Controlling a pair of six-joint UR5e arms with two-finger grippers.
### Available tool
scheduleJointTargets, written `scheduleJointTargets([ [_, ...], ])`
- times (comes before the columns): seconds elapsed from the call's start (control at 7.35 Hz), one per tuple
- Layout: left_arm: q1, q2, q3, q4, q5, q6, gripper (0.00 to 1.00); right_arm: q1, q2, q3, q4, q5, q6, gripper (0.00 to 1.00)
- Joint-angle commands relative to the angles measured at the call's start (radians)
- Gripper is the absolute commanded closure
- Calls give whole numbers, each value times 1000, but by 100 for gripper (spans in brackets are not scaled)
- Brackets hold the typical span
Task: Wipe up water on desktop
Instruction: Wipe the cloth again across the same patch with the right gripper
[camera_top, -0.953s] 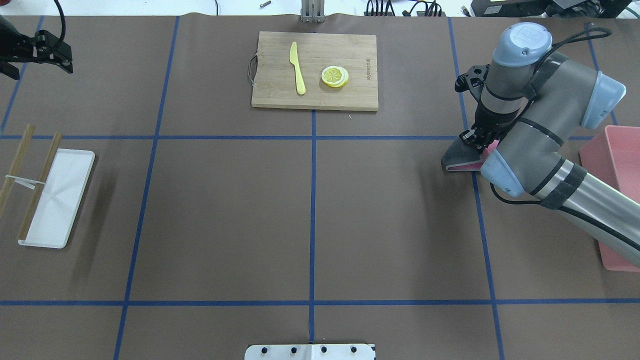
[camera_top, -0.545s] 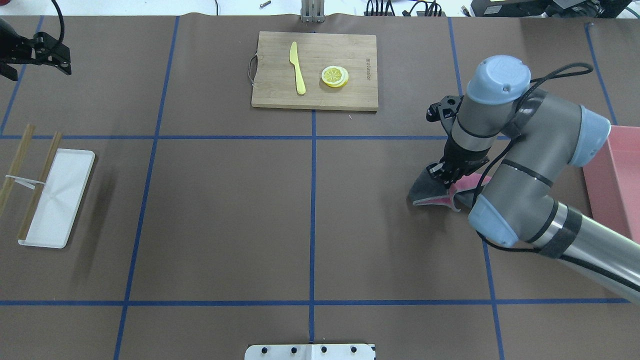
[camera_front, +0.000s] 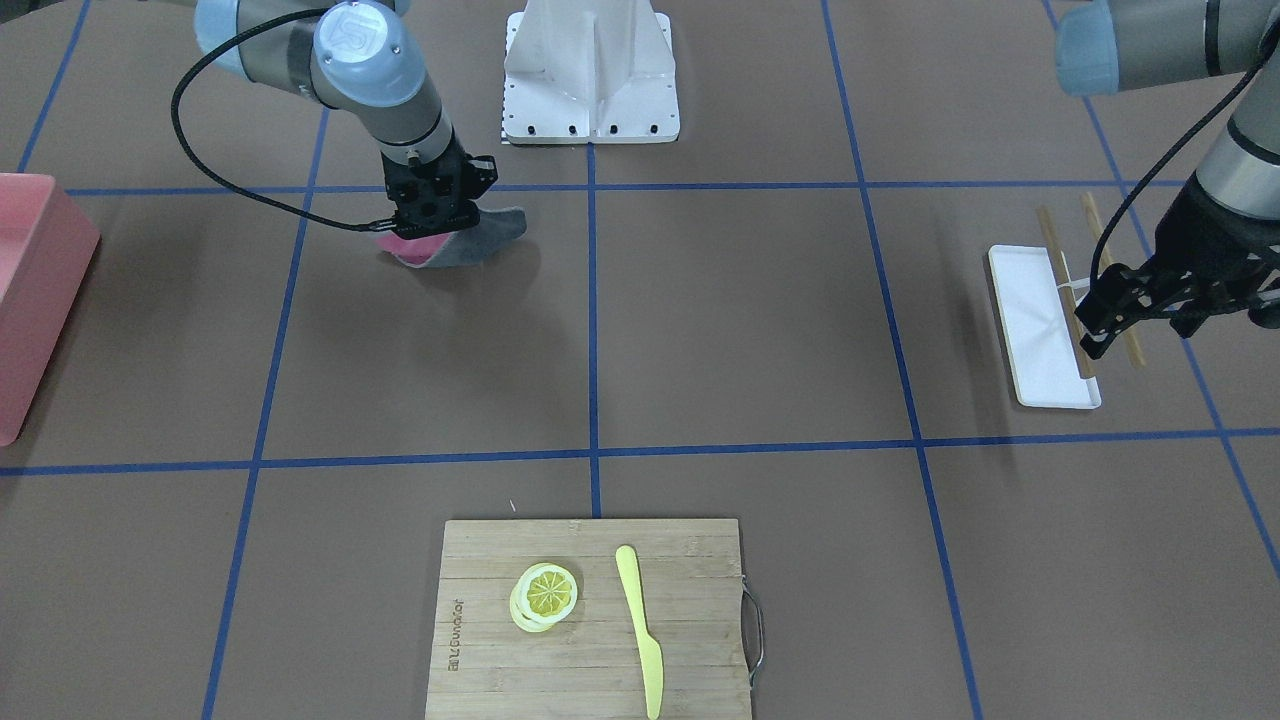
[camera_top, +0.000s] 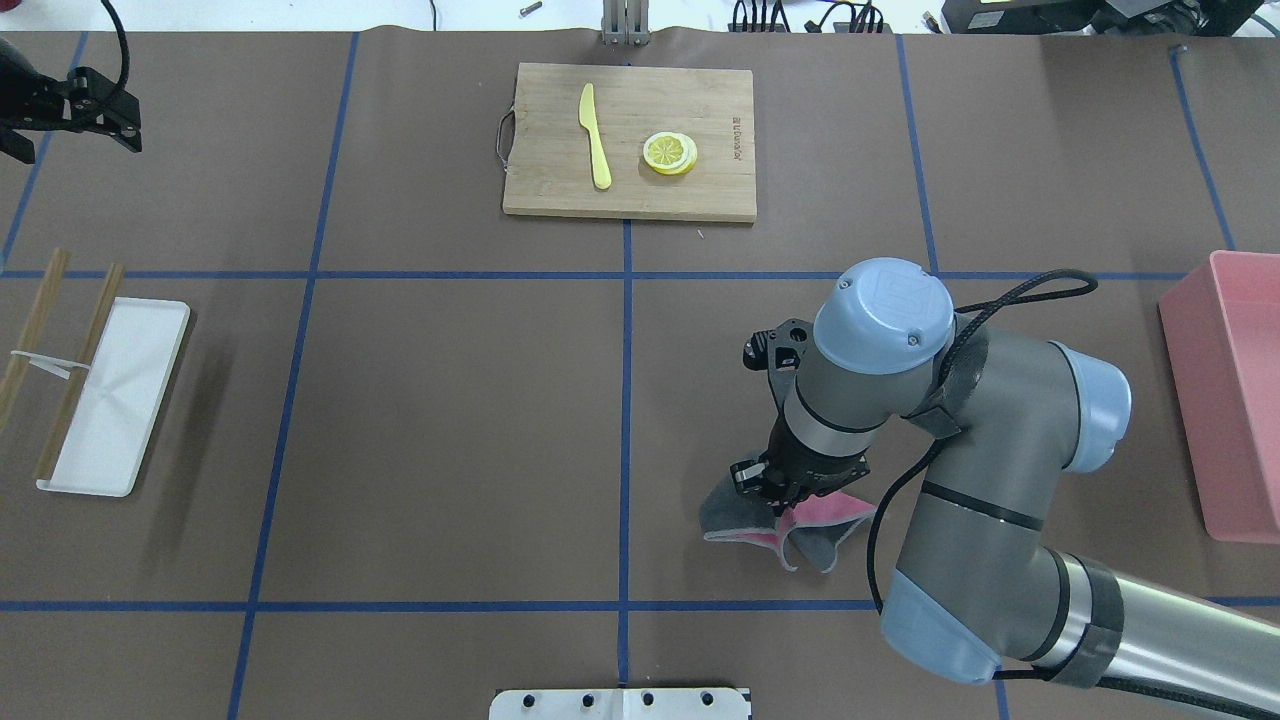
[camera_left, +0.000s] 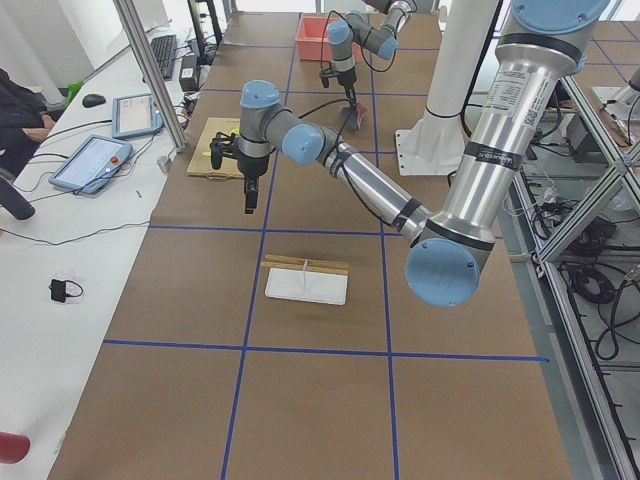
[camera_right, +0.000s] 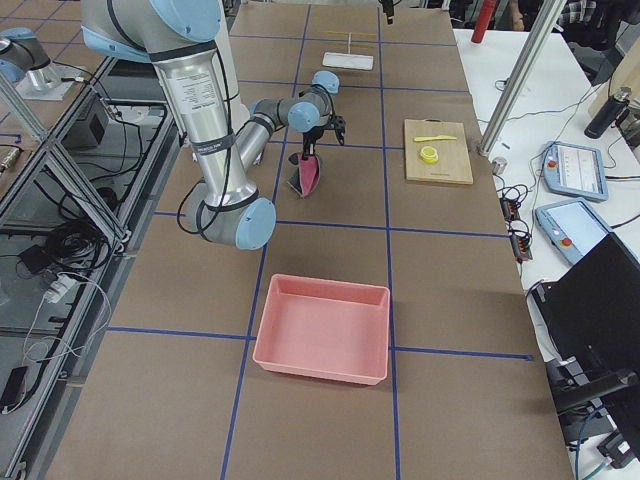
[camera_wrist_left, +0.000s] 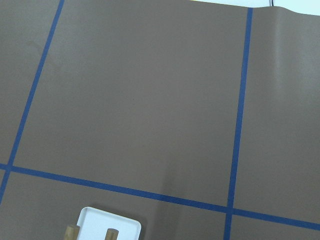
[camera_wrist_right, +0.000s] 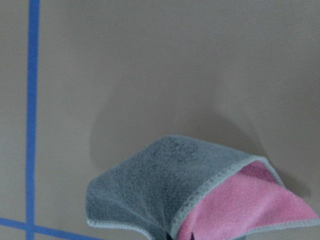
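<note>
We see the right gripper (camera_top: 775, 497), jaws pinched tight on a grey-and-pink cloth (camera_top: 730, 520), holding it low over the brown bench (camera_top: 450, 430), just right of the centre tape line (camera_top: 625, 400); no water shows; the left gripper (camera_top: 100, 110) hangs far off, jaws unreadable; next, we judge, press down and sweep.

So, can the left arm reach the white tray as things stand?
Probably yes. The left gripper hangs over bare desktop near the white tray, with nothing between them; only the chopsticks rest at its edge.
</note>
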Motion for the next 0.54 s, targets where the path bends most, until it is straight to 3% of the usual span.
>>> scheduleJointTargets([
  [0.0,2,0,9,0,0,0,2,2,11,0,3,-3,17,100],
  [0.14,4,-2,9,0,0,-1,2,22,11,-50,3,-6,-29,100],
  [0.41,5,-2,9,0,0,-1,2,96,9,-188,112,1,-83,100],
])
